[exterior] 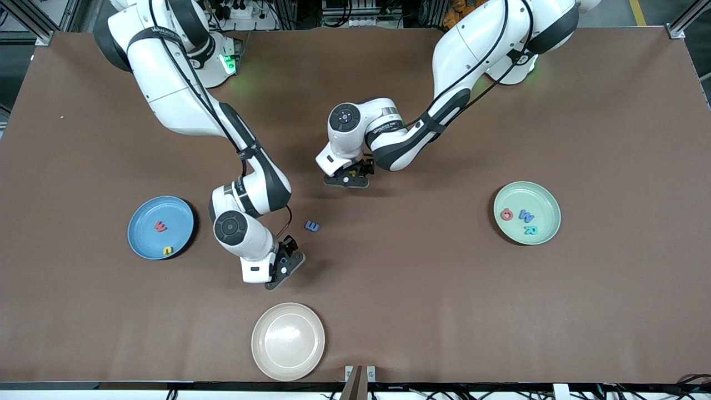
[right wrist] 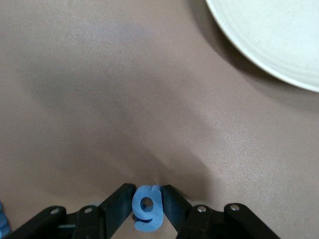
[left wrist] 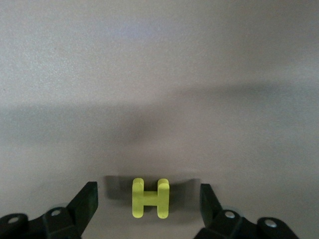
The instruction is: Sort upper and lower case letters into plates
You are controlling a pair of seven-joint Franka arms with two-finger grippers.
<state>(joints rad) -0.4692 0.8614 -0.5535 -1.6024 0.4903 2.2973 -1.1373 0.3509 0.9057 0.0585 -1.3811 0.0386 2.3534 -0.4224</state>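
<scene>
The right hand point(exterior: 286, 261) was down at the tabletop point(exterior: 422, 289), nearer the middle than the front edge, its fingers pressed together on a small blue letter g point(right wrist: 147, 206). The right wrist view showed the black pads touching the letter on both sides, so it looked gripped but not lifted. As a lower case shape it probably belonged in the blue plate point(exterior: 145, 240), which sat toward the right arm's end of the tabletop and held a red letter point(exterior: 160, 226) and a yellow letter point(exterior: 167, 250).

The left hand point(exterior: 349, 179) was low over the middle of the tabletop with its fingers spread apart around a yellow letter H point(left wrist: 150, 198). The letter lay flat between them, touching neither finger. Being upper case, it likely belonged in the mint green plate point(exterior: 541, 195) toward the left arm's end, which carried a red O point(exterior: 506, 214), a blue W point(exterior: 526, 215) and a teal R point(exterior: 531, 230).

A loose blue letter point(exterior: 312, 225) lay on the tabletop between the two hands, close to the right hand; which letter it was I cannot tell. A cream plate point(exterior: 265, 355) stood empty near the front edge, just in front of the right hand, and was no part of the sorting. Nothing lay between either hand and its plate, though the right forearm hung close over the blue plate's side.
</scene>
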